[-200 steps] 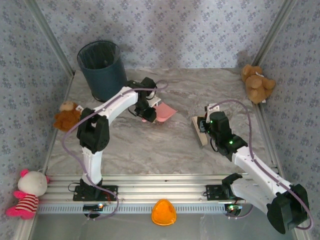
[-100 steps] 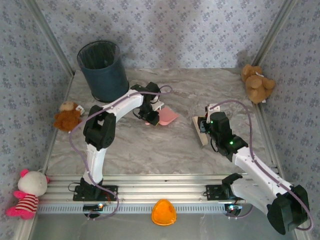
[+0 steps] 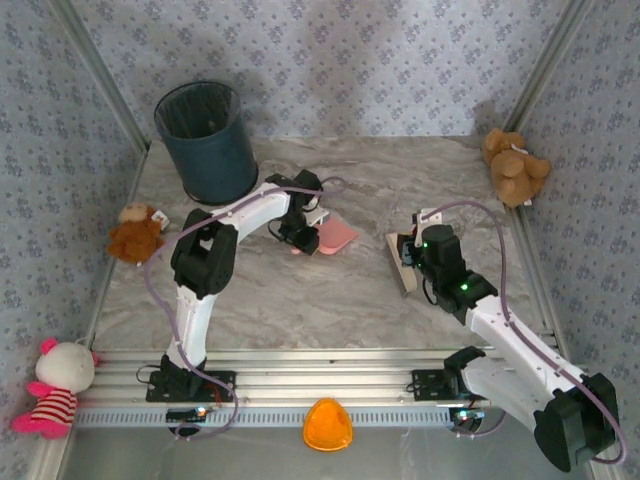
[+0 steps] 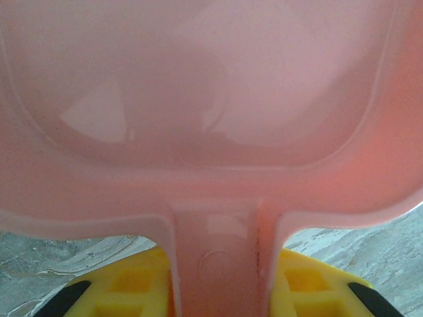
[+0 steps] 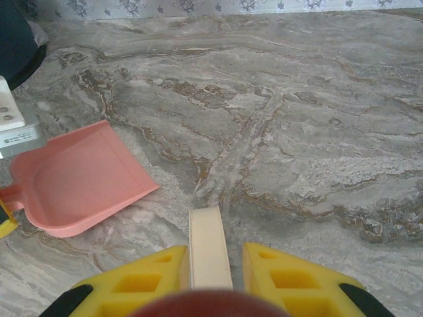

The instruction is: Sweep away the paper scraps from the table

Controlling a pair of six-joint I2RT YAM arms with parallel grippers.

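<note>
I've got the L gripper clamped on the dustpan by its handle. On the L wrist cam the pink handle runs down between the yellow fingers, jaws pinched narrow on it, w/ the pan's bowl spreading wide above. From the top cam the dustpan is mid-table, a bit left of ctr, mouth facing right toward the R arm. I can't tell if it rests on the table or hangs just over it. R gripper is closed tight on a cream tool, a flat pale bar. On the R wrist cam it pokes fwd between the yellow fingers, and I can't tell whether its tip touches the marble. Dustpan and cream tool are apart, w/ a stretch of grey-beige veined surface between them; seen from the R wrist, the pan lies fwd-left of the bar. Bin stands upright at the far-left corner, near the L arm's fwd link. Brown bear sits at the left edge and tan bear at the far right. Pink-white doll is off the near-left corner. Orange dome sits by the near rail, between the two bases.
</note>
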